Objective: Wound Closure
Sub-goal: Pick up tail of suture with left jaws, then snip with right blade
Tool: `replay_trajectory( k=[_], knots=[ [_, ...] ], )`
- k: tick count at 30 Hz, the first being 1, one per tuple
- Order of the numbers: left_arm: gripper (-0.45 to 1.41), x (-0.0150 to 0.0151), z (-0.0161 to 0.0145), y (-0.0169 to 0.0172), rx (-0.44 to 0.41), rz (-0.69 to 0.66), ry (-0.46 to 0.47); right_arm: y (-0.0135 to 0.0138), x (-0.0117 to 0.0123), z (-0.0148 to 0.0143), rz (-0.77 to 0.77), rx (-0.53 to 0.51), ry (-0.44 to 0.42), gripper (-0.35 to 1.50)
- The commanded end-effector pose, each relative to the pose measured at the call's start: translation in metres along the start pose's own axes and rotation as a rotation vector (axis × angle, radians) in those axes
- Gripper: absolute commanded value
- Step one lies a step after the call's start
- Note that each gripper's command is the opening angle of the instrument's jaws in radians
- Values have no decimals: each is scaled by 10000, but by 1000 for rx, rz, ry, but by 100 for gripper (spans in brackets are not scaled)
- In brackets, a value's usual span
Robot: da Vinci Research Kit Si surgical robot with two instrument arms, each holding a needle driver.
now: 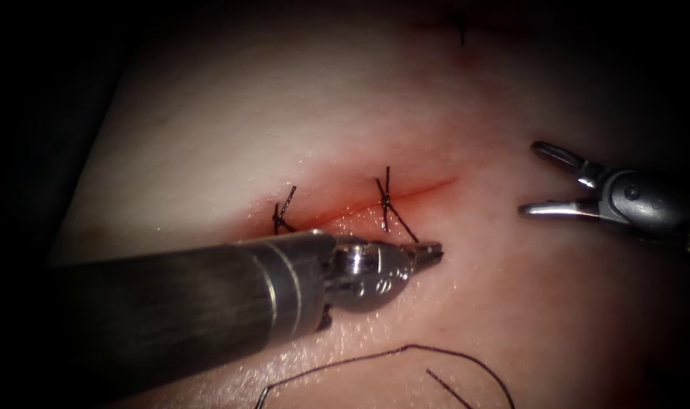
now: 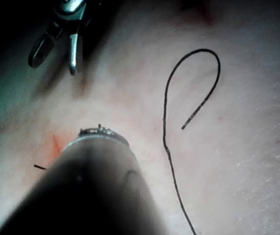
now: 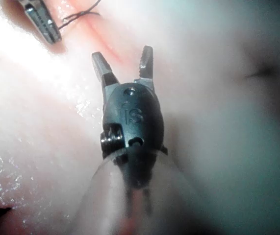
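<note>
Left tool (image 1: 428, 254), jaws closed on a stitch's thread tail, lies near the cut (image 1: 405, 193); right tool (image 1: 545, 182), jaws wide, holds nothing. Loose thread (image 1: 435, 356) lies nearer: limp, light, best grasped near its end.

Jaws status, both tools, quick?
Left tool: jaws shut, holding a thread tail, tip beside the right stitch.
Right tool: jaws open, empty.

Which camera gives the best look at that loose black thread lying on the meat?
The left wrist view: the thread lies unobstructed on the tissue, its whole curl and cut end visible. The endoscope view catches part of the same curl at the picture's edge, below the left tool.
</note>
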Motion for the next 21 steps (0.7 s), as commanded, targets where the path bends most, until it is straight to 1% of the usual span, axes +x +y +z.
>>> replay_trajectory(
  k=[1,2,4,6,7,9,10,15,16,17,18,19,21],
  knots=[
    [-45,0,4,-5,-3,-3,4,-3,-2,14,-1,25,14,63],
    [-45,0,2,-9,-7,-5,6,-4,-1,18,-1,45,21,70],
    [-45,-4,-5,-17,9,-13,24,-8,-1,26,2,83,42,72],
    [-45,-7,-13,-23,16,-18,37,-12,-2,38,-29,117,69,84],
    [-45,-12,-22,-29,23,-22,53,-16,-5,50,-49,144,92,92],
    [-45,-18,-29,-33,27,-23,65,-21,-10,64,-85,183,125,95],
    [-45,-22,-34,-34,22,-27,69,-26,-14,79,-110,221,156,102],
    [-45,-31,-42,-35,18,-33,81,-39,-16,108,-140,273,198,104],
    [-45,-33,-45,-35,15,-37,83,-43,-14,120,-143,283,219,104],
    [-45,-34,-46,-35,14,-36,84,-48,-12,132,-146,299,232,105],
    [-45,-35,-47,-35,13,-36,85,-50,-11,137,-148,301,235,109],
    [-45,-35,-48,-35,12,-35,86,-54,-10,147,-158,299,243,115],
    [-45,-36,-49,-34,11,-34,87,-58,-10,154,-165,305,242,117]
  ],
)
